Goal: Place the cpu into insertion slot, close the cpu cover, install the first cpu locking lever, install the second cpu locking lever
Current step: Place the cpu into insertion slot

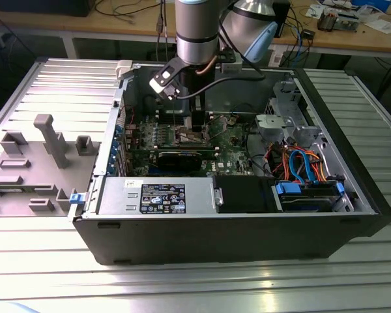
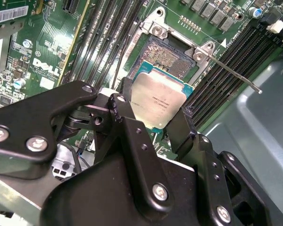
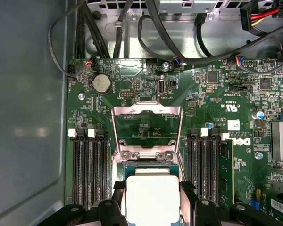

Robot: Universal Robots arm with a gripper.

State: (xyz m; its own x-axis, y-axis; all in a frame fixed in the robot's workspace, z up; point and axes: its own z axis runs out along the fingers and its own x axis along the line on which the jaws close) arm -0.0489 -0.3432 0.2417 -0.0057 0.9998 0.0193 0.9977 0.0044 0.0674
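In both wrist views my gripper (image 2: 155, 107) (image 3: 152, 200) is shut on the cpu (image 2: 159, 104) (image 3: 152, 195), a silver-topped square chip gripped by two opposite edges. The insertion slot (image 2: 169, 52) lies bare on the green motherboard (image 3: 212, 101), its dark pin field ringed by a silver frame. The chip hangs just above it, at its near edge. In the first wrist view the cpu cover (image 3: 146, 110) stands swung up and open behind the chip. A thin metal locking lever (image 2: 233, 72) juts out beside the slot. In the exterior view the gripper (image 1: 194, 127) reaches down into the open computer case (image 1: 228, 228).
Black memory slots (image 3: 89, 165) (image 3: 200, 165) flank the socket on both sides. Cables (image 3: 155, 33) run along the board's edge by the case wall (image 3: 28, 117). A power supply (image 1: 156, 195) and drive bay (image 1: 309, 192) fill the case front. A grey fixture tray (image 1: 32, 163) lies outside on the exterior view's left.
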